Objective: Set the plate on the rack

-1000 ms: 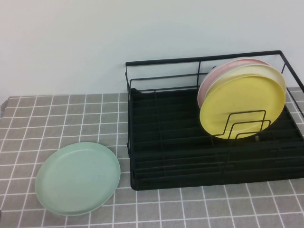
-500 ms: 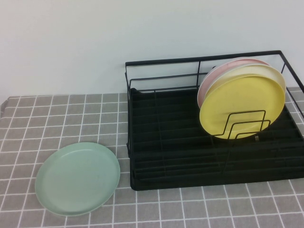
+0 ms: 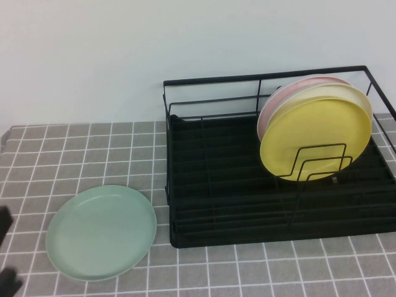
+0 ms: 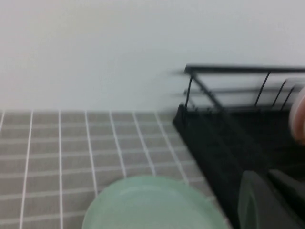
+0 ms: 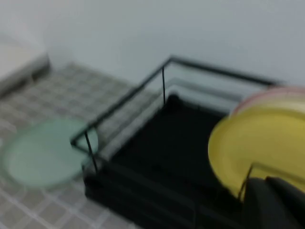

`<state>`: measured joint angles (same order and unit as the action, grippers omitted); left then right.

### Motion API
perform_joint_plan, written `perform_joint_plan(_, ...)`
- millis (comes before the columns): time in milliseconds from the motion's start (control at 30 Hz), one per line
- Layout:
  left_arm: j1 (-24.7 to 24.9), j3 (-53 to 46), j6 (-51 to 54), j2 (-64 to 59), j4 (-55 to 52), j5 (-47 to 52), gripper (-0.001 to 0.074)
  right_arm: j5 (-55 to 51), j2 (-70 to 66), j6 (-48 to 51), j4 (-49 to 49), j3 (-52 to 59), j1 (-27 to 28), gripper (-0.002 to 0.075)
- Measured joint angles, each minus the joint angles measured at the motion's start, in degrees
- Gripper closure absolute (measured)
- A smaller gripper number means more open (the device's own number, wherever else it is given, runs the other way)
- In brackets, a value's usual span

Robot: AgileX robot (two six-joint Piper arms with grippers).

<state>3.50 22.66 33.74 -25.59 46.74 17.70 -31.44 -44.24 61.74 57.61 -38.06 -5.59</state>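
I see the plate (image 3: pixel 101 232) flat on the tiled table (image 3: pixel 93 154) just left of the rack (image 3: pixel 278 185), my left gripper (image 3: pixel 5 253) at the table's left edge, my right gripper (image 5: pixel 274 202) above the rack's near side.

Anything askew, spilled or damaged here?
Nothing stands out. The plate lies flat on the table beside the rack; left gripper sits at the table's left edge, right gripper above the rack.

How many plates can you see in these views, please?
4: the mint-green plate flat on the table left of the rack, with the left gripper nearby; the yellow, white and pink plates upright inside. More may hide behind.
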Motion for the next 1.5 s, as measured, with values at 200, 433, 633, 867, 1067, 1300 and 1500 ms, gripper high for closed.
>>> perform_joint_plan(200, 0.0, 3.6, 0.0, -12.51, -0.93, -0.16, 0.0735, 1.26, -8.59, -4.8, -15.15, -0.5, 0.0, 0.0727)
perform_joint_plan(433, 0.0, 10.08, 0.1, -27.72, -1.85, 1.49, 0.0737, 3.87, -13.63, -25.73, -32.21, -0.5, 0.0, 0.0727)
perform_joint_plan(633, -4.72, 19.91, 0.99, -42.4, -2.67, 11.4, 0.0737, 2.23, -13.74, -26.36, -22.12, -0.5, 0.0, 0.0727)
perform_joint_plan(867, -15.14, 31.74, 1.95, -57.41, -2.78, 24.61, 0.0737, -1.55, -13.74, -25.26, -16.3, -0.5, 0.0, 0.0727)
perform_joint_plan(1067, -16.4, 35.47, 2.17, -65.95, -3.04, 26.96, 0.0712, -1.63, -13.74, -24.22, -16.08, -0.5, 0.0, 0.0727)
perform_joint_plan(1300, -16.4, 35.55, 0.28, -72.48, -4.11, 24.72, 0.0429, -1.63, -13.74, -23.43, -12.69, -0.5, 0.0, 0.0727)
perform_joint_plan(1500, -16.4, 35.6, 0.41, -77.12, -3.47, 22.22, 0.0394, -2.05, -13.74, -23.43, -12.29, -0.5, 0.0, 0.0727)
